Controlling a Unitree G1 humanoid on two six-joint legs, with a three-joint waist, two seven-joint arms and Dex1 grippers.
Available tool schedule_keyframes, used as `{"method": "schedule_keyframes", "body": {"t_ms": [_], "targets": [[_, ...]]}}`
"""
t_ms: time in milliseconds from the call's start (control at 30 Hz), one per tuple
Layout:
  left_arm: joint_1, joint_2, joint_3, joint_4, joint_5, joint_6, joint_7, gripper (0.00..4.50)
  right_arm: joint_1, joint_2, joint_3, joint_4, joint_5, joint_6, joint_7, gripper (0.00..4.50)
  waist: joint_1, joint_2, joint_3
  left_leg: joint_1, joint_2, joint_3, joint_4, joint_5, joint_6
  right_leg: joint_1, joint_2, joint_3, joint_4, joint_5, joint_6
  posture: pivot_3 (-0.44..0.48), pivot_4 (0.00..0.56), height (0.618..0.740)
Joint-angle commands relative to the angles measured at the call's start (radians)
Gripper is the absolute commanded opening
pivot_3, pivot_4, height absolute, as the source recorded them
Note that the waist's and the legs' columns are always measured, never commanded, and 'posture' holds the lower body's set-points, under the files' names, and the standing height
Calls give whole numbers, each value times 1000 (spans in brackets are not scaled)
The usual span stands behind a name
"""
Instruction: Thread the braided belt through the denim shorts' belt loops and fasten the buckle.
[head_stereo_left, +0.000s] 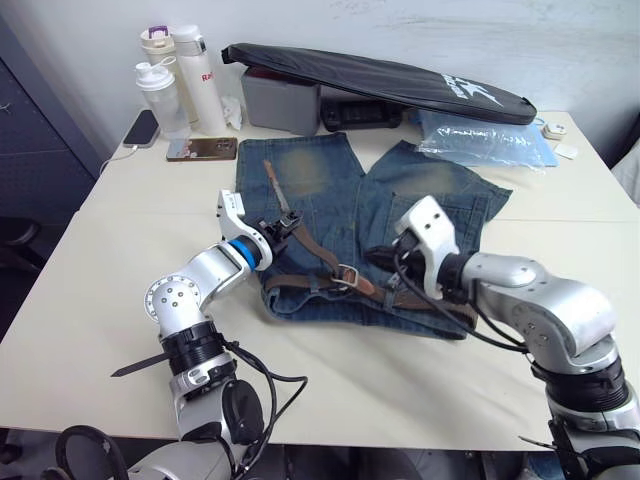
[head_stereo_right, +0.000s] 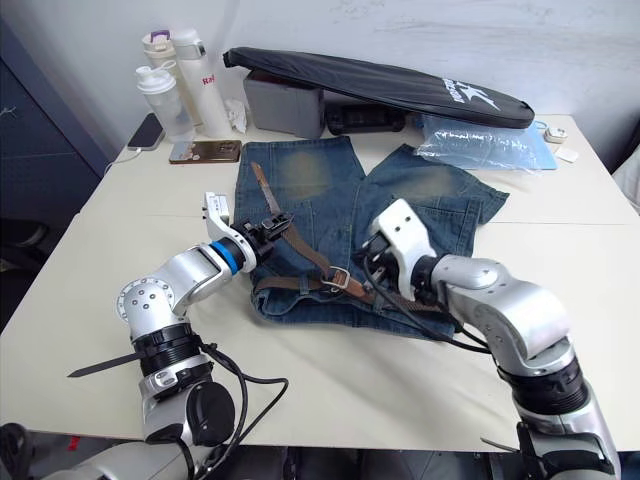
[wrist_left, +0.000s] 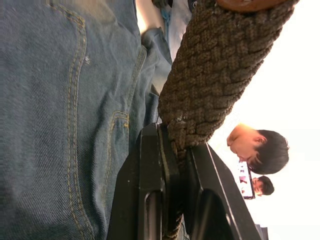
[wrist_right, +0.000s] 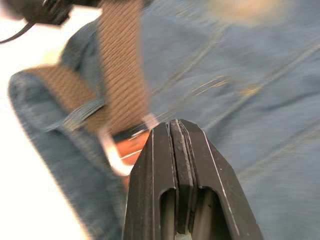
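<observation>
the faded blue denim shorts (head_stereo_left: 370, 215) lie flat on the cream table (head_stereo_left: 120, 300), waistband nearest the robot; the left gripper (head_stereo_right: 268, 229) is clamped on the dark-brown braided belt (head_stereo_left: 305, 240), lifting its free end clear of the cloth; the right gripper (wrist_right: 175, 131), fingers pressed together on nothing, hovers beside the silver rectangular buckle (head_stereo_left: 348, 273), probably to steady it for fastening.

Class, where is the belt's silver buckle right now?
In the left eye view, the buckle lies mid-waistband on the denim shorts, between the left hand and the right hand.
</observation>
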Motion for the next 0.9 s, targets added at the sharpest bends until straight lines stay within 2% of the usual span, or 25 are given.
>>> {"method": "schedule_keyframes", "body": {"t_ms": [33, 233, 367, 700, 900], "targets": [[-9, 23, -35, -14, -13, -35, -9, 0, 16, 62, 141, 47, -45, -8, 17, 118, 1, 0, 0, 0, 0, 0, 0, 0, 0, 0, 0, 0, 0, 0, 0, 0, 150, 740], [-6, 8, -48, -13, -31, -48, 2, 0, 7, 57, 273, 128, -133, -21, 33, 118, 0, 0, 0, 0, 0, 0, 1, 0, 0, 0, -1, 0, 1, 0, 0, 0, 150, 740], [-6, 5, -62, -12, -41, -63, 5, 0, 18, 53, 308, 161, -170, -10, 40, 118, -1, 0, 0, 0, 0, 0, 1, 0, 0, 0, -1, 0, 1, 0, 0, 0, 150, 740], [6, 26, -76, -8, -50, -75, -1, 0, 9, 68, 168, 83, -135, -38, 66, 118, 0, 0, 0, 0, 0, 0, 1, 0, 0, 0, -1, 0, 1, 0, 0, 0, 150, 740], [6, 31, -108, 8, -36, -84, -23, 0, -16, 98, 181, 111, -143, -53, 86, 118, 0, 0, 0, 0, 0, 0, 1, 0, 0, 0, -1, 0, 1, 0, 0, 0, 150, 740]]}}
